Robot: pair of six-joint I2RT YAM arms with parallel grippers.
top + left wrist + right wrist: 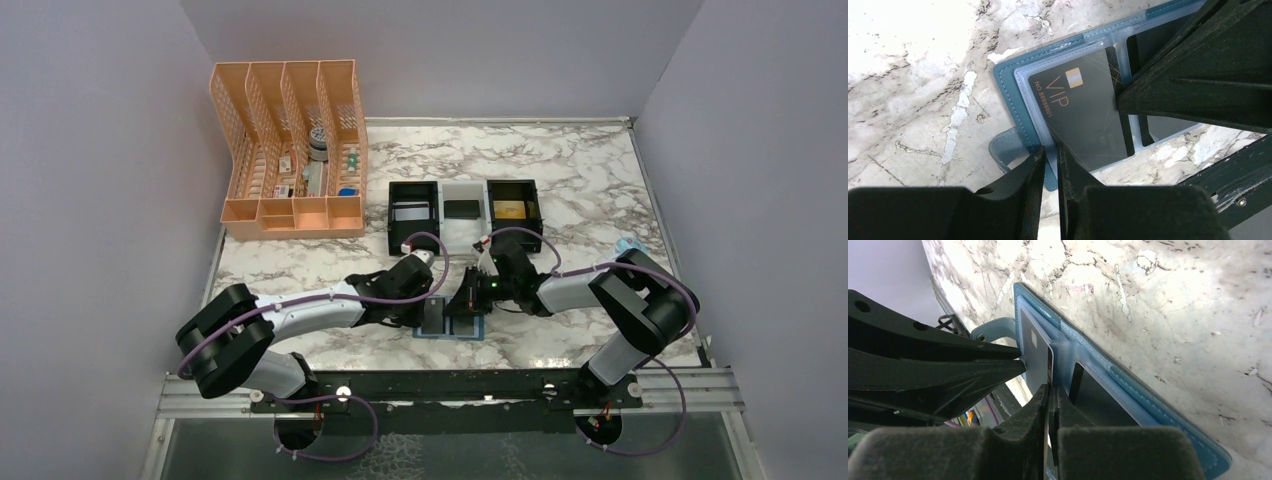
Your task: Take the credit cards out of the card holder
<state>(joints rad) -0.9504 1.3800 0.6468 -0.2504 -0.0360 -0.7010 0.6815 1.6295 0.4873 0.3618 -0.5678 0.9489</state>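
Holder (1005, 80) lies open at the table's (560, 170) near edge, between both arms. Left fingers (1050, 150), nearly closed, pinch its left rim; right fingers (1050, 387) clamp the black card's (1083, 120) right edge, so the pull likely runs rightward

Top view: even, diffuse overhead light, sharp, soft shadows under arms (310, 310). Left wrist: table (908, 65) blown out white upper left; faint sheen on card (1083, 125); left fingers (1018, 195) dark, blurred. Right wrist: right fingers (1018, 440) dark, soft; table bright.
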